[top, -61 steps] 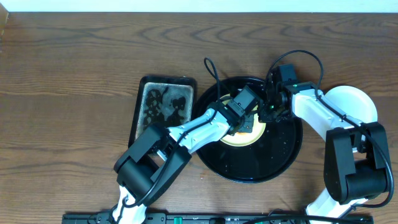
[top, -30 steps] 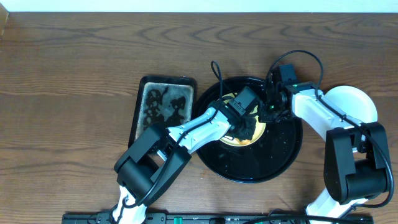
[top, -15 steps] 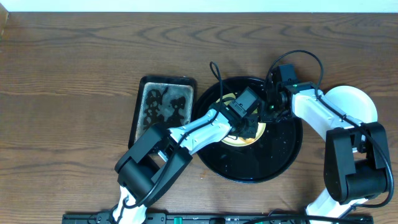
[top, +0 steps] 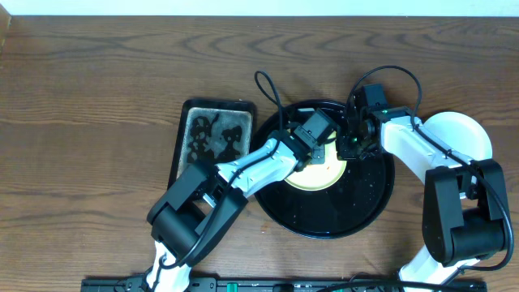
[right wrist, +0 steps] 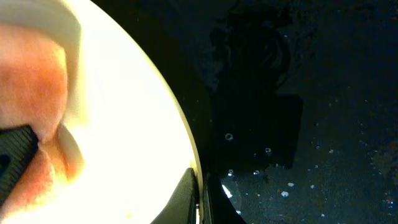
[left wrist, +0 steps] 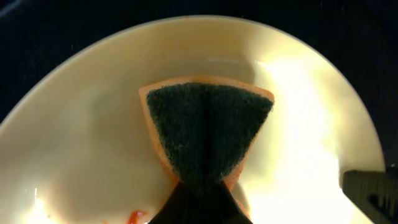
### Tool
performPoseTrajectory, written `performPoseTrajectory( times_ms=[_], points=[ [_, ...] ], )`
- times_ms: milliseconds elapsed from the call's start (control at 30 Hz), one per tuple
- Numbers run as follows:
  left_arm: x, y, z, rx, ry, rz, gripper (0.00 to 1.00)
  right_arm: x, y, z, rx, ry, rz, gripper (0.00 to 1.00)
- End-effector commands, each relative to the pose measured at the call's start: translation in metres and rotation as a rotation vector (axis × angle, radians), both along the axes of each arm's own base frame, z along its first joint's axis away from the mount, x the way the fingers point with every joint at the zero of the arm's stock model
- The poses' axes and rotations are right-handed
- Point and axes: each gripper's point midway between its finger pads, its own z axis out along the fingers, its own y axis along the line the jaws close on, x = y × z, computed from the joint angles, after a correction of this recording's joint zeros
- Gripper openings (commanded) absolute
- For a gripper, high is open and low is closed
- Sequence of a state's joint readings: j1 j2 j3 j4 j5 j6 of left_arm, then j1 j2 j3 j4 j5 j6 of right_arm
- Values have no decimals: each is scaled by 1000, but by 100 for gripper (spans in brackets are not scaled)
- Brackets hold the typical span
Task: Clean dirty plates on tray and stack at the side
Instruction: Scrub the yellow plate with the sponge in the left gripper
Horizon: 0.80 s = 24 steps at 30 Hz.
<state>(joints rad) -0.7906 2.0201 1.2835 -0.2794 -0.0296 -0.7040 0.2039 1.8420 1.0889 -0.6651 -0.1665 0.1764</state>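
Observation:
The pale yellow plate (top: 324,173) lies on the round black tray (top: 357,207). My left gripper (top: 312,150) is shut on an orange sponge with a dark green scouring face (left wrist: 205,134) and presses it onto the plate's far part (left wrist: 81,137). A small orange-red sauce smear (left wrist: 138,216) lies beside the fingers. My right gripper (top: 349,148) is shut on the plate's right rim, and the right wrist view shows the rim (right wrist: 124,124) pinched between its fingers (right wrist: 186,199). A pale white plate (top: 462,134) sits on the table to the right of the tray, partly under my right arm.
A rectangular black pan (top: 212,142) with suds stands just left of the tray. The tray floor (right wrist: 311,124) is wet with droplets. The sponge (right wrist: 31,81) also shows at the left of the right wrist view. Both arms cross over the tray.
My left gripper has moved the sponge from the plate's middle toward its far left part. The right gripper and the plate have stayed where they were.

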Motion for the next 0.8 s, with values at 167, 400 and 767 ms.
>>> performPoseTrajectory(
  times_ms=[167,400,767],
  points=[
    [-17,-41,38,-246,55,-148,7,-17,-2,-11,-18,59,4,1],
    [-31,-62,50,-398,145,-160,7,-17,-2,-11,-18,59,4,1],
    [-33,-58,43,-424,200,-65,8,-17,-2,-11,-18,59,4,1]
  ],
)
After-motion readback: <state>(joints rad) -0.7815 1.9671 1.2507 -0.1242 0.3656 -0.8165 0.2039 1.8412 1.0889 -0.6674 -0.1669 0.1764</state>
